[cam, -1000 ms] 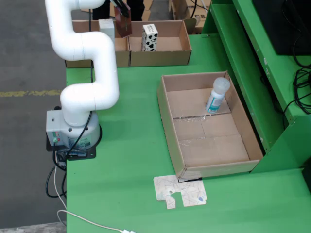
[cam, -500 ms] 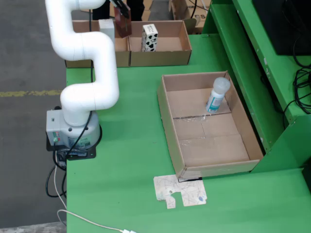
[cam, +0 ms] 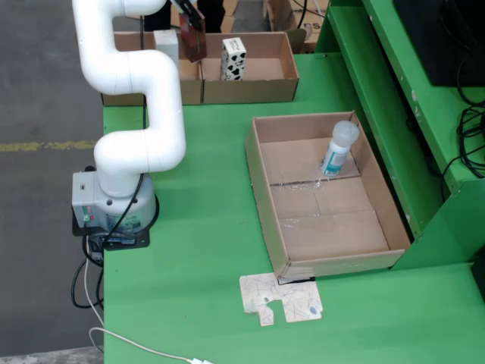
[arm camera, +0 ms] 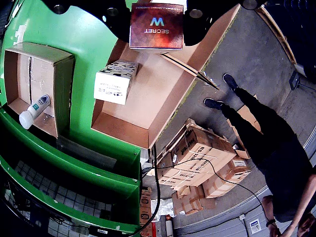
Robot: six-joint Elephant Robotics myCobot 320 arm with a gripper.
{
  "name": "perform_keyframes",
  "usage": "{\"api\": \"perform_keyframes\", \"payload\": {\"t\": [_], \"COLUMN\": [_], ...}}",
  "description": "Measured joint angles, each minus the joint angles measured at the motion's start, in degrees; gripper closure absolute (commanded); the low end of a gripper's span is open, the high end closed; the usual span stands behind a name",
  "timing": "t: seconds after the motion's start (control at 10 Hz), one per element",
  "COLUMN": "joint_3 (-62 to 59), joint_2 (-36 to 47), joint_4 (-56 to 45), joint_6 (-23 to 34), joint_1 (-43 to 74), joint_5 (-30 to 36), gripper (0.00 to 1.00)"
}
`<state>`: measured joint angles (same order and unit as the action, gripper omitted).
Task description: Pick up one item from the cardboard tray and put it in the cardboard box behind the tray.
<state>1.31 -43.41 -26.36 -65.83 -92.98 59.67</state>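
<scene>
At the top of the wrist view the end effector [arm camera: 156,15] pinches a dark red carton [arm camera: 156,25], which should clear the cardboard box [arm camera: 129,129] wall before release.

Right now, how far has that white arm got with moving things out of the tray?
The pick looks done: the gripper holds a dark red box over the cardboard boxes behind the tray. The drop is in hand; it is not released yet. A black-and-white carton already stands in the right-hand box, and a white bottle remains in the tray.
</scene>
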Motion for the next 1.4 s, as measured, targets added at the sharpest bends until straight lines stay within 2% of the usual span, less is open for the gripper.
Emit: {"api": "perform_keyframes", "payload": {"t": [0.7, 1.4], "joint_3": [0.00, 0.00], "joint_2": [-2.20, -2.20], "joint_4": [4.04, 4.04], "joint_6": [1.67, 1.50], "joint_1": [0.52, 0.70], "joint_5": [-3.25, -3.51], "gripper": [1.00, 1.00]}}
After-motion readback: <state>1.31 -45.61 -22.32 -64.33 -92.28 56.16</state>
